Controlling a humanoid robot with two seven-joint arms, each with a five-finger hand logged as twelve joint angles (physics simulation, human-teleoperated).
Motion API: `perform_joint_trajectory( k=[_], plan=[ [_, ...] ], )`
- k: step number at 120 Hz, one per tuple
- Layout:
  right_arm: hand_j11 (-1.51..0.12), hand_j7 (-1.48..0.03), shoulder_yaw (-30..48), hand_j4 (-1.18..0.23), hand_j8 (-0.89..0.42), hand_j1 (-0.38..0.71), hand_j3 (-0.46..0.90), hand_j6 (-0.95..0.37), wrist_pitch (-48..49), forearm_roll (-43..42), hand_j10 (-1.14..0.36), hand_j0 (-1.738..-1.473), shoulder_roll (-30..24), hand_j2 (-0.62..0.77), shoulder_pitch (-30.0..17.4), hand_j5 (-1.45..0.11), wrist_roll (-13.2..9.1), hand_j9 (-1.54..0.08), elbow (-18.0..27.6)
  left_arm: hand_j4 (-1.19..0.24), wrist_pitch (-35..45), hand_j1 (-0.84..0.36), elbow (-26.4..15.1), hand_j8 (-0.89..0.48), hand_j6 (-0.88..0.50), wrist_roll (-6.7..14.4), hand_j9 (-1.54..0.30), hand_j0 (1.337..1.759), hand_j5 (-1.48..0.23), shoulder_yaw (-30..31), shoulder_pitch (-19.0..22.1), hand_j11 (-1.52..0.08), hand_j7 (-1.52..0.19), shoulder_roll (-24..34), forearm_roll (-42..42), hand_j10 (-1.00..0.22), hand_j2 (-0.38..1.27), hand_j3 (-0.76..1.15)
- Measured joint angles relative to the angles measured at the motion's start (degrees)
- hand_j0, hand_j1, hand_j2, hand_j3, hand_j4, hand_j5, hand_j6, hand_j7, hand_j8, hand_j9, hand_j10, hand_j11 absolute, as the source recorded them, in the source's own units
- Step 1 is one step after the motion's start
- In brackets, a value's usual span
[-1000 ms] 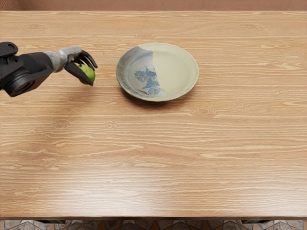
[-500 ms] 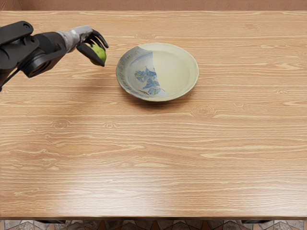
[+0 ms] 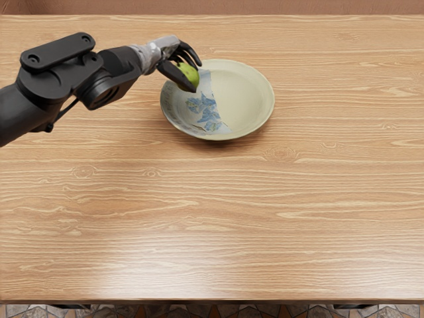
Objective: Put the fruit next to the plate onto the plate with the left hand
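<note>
The left hand (image 3: 176, 61) has its fingers (image 3: 190, 52) clamped around the green fruit (image 3: 190, 73) and holds it just over the left rim of the plate (image 3: 255, 99), near the far edge of the desk (image 3: 212, 218), so it can land on the plate when let go.

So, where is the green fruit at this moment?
In the head view, the green fruit is held by the left robot hand, at the upper-left rim of the plate.
</note>
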Motion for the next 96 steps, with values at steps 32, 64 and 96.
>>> perform_joint_trajectory(
  k=[32,64,96],
  plan=[
    [-0.02,-0.02,0.0,-0.02,-0.02,-0.33,0.0,-0.02,0.0,0.0,-0.02,-1.658,0.0,0.0,0.0,-0.02,0.0,-0.02,-0.01,-0.68,0.36,-0.28,0.0,-0.43,-0.53,-2.97,-0.91,1.655,-0.93,-0.04,3.9,-0.92,-0.93,-2.18,0.01,-0.58,0.32,0.0],
    [-0.02,-0.02,0.0,-0.02,-0.02,-0.33,0.0,-0.02,0.0,0.0,-0.02,-1.658,0.0,0.0,0.0,-0.02,0.0,-0.02,-0.01,-0.68,0.55,-0.28,0.01,-0.43,-0.53,-4.66,-0.9,1.655,-0.91,-0.08,5.74,-0.91,-0.92,-2.38,0.04,-0.57,0.32,0.0],
    [-0.02,-0.02,0.0,-0.02,-0.02,-0.33,0.0,-0.02,0.01,0.0,-0.02,-1.658,0.0,0.0,0.0,-0.02,0.0,-0.02,-0.01,-0.52,0.62,-0.18,0.01,-0.41,-0.47,-4.79,-0.68,1.657,-0.68,-0.38,6.46,-0.68,-0.69,-2.3,-0.15,-0.48,0.2,0.0]
  ],
)
